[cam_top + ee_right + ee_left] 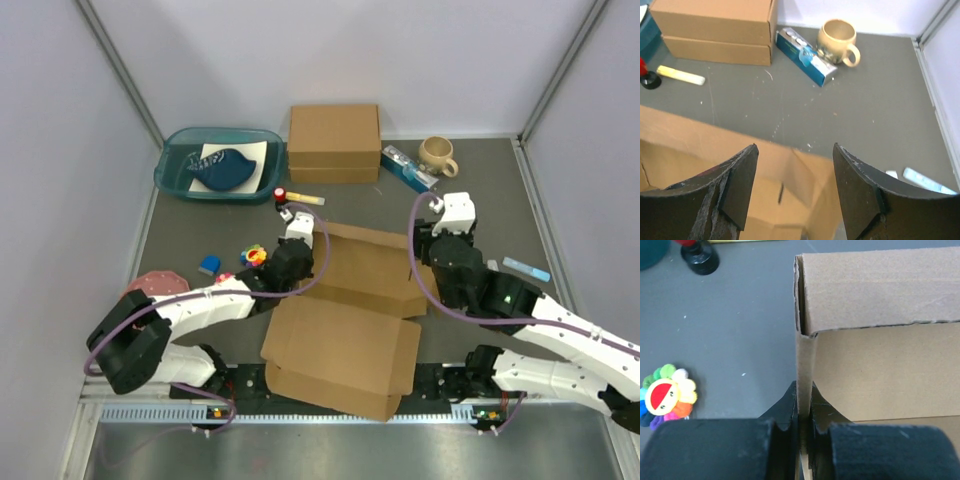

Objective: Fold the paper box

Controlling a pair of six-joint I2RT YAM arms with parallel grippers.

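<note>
The paper box (350, 310) is a brown die-cut cardboard mailer lying mid-table, its big lid panel toward the near edge and its far walls partly raised. My left gripper (290, 262) is at its left side, shut on the upright left wall (805, 365), which runs edge-on between the fingers (790, 402). The folded far wall (880, 290) stands beyond. My right gripper (440, 245) is open over the box's far right corner (805, 170), its fingers (742, 180) apart, holding nothing.
A ready-made brown cardboard box (334, 143) stands at the back. A teal tray (220, 165) is back left. A mug (437, 153) and a blue packet (407, 168) are back right. A colourful flower toy (253, 256), a blue block (209, 264) and a red-capped item (281, 196) lie left.
</note>
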